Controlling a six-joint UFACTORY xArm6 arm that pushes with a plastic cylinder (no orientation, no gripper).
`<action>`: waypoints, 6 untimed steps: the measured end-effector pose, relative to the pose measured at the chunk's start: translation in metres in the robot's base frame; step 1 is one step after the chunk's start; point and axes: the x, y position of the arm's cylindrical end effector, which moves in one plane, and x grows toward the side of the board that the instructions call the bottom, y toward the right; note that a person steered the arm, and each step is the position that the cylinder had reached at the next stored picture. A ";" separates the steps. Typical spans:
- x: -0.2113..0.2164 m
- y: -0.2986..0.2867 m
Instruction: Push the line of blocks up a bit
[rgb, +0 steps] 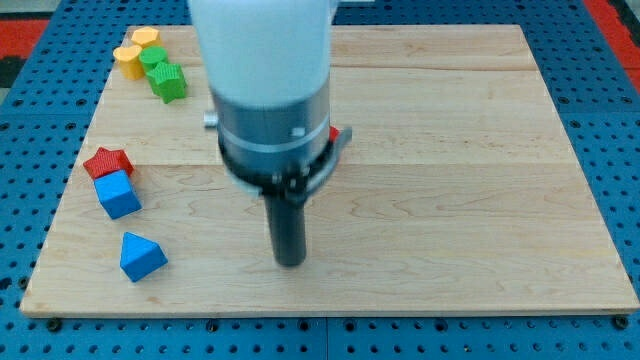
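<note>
End effector tip (290, 262), a bare rod gripping nothing, sits lower centre; the line (118, 195) stands upright, far left.

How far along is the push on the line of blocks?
Done: nothing visibly. The red block, blue cube and blue triangular block sit in a column near the view's left edge. In hand: my tip is mid-board, well right of them, touching none. Left: approach from below and push up.
</note>
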 end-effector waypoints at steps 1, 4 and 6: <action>0.016 -0.089; -0.044 -0.102; -0.041 -0.191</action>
